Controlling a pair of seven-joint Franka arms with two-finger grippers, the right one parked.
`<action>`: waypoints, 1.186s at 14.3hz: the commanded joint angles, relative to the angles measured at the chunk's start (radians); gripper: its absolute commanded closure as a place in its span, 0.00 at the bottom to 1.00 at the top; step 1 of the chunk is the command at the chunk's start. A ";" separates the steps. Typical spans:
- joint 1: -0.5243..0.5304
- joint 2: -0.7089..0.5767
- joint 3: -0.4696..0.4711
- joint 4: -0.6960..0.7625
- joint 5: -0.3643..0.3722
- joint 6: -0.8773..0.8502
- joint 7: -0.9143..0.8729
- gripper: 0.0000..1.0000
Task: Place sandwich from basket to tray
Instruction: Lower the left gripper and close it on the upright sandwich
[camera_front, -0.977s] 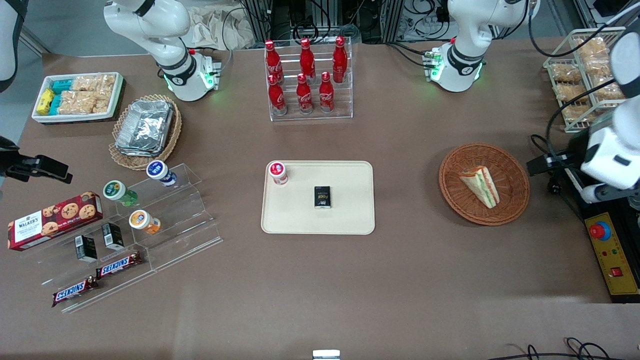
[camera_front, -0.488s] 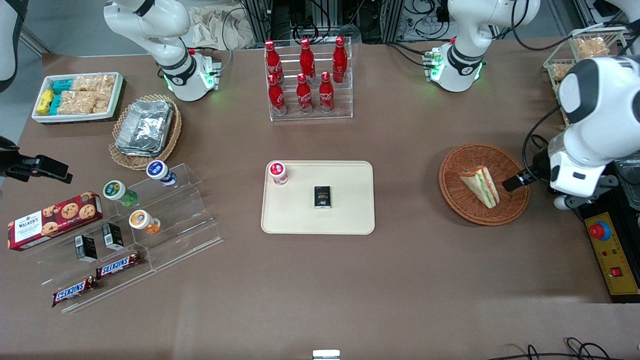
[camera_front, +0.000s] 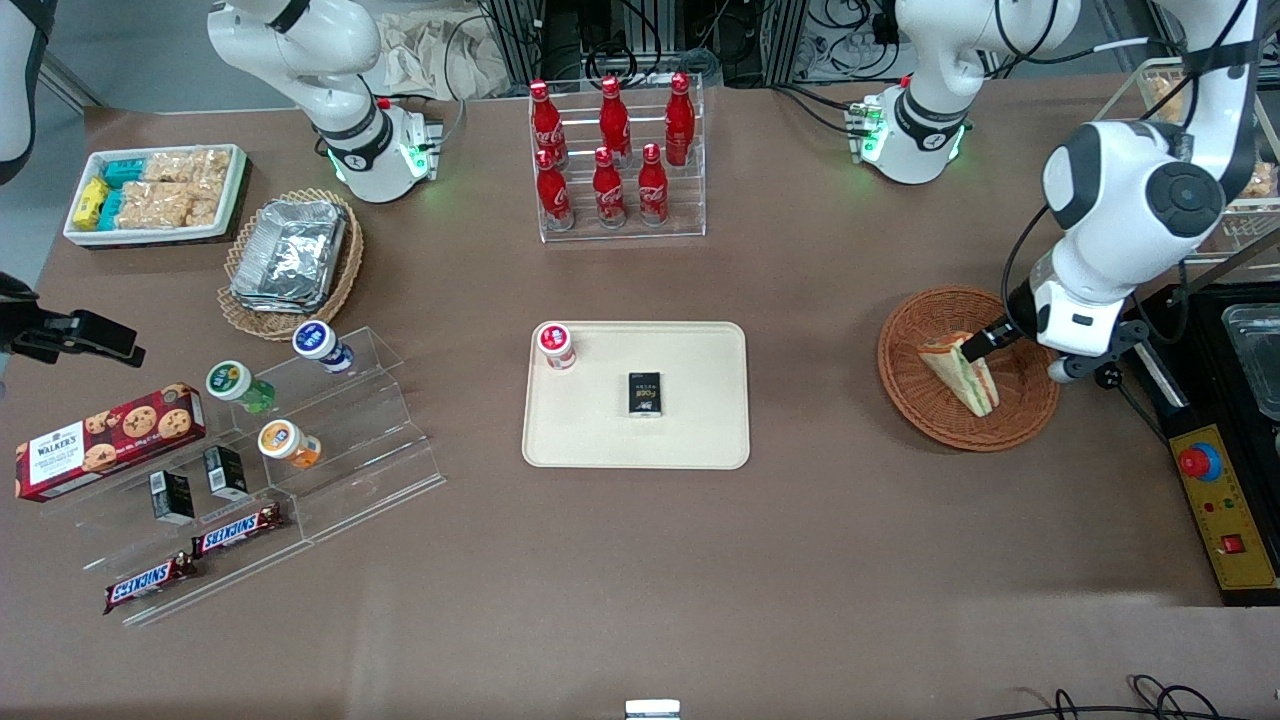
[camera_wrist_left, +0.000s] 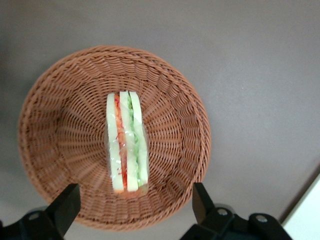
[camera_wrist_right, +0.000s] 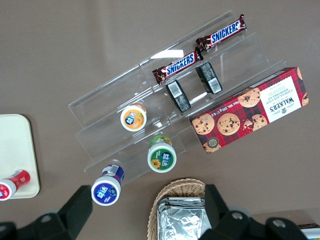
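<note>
The flat cream-beige rectangular plastic tray (camera_front: 700, 440) lies well apart from the gripper (camera_wrist_left: 134, 212). The triangular white-bread sandwich (camera_wrist_left: 126, 141) lies in the round reddish-brown wicker basket (camera_wrist_left: 60, 105), directly beneath the gripper, whose fingers (camera_wrist_left: 65, 205) are spread wide, holding nothing.

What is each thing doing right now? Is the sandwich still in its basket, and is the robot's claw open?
sandwich: lying in the basket, wrapped in clear film, not gripped.
basket: upright on the table, holding only the sandwich.
gripper: open, hovering above the sandwich, fingers spread wide.
tray: flat on the table, no sandwich on it.
red-capped bottle: on the tray, near one corner.
black box: lying on the tray.
</note>
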 joint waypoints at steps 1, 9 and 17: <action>-0.003 -0.005 -0.001 -0.114 0.025 0.165 -0.021 0.01; -0.002 0.104 -0.001 -0.162 0.011 0.338 -0.058 0.01; -0.005 0.218 -0.003 -0.214 0.016 0.523 -0.047 0.92</action>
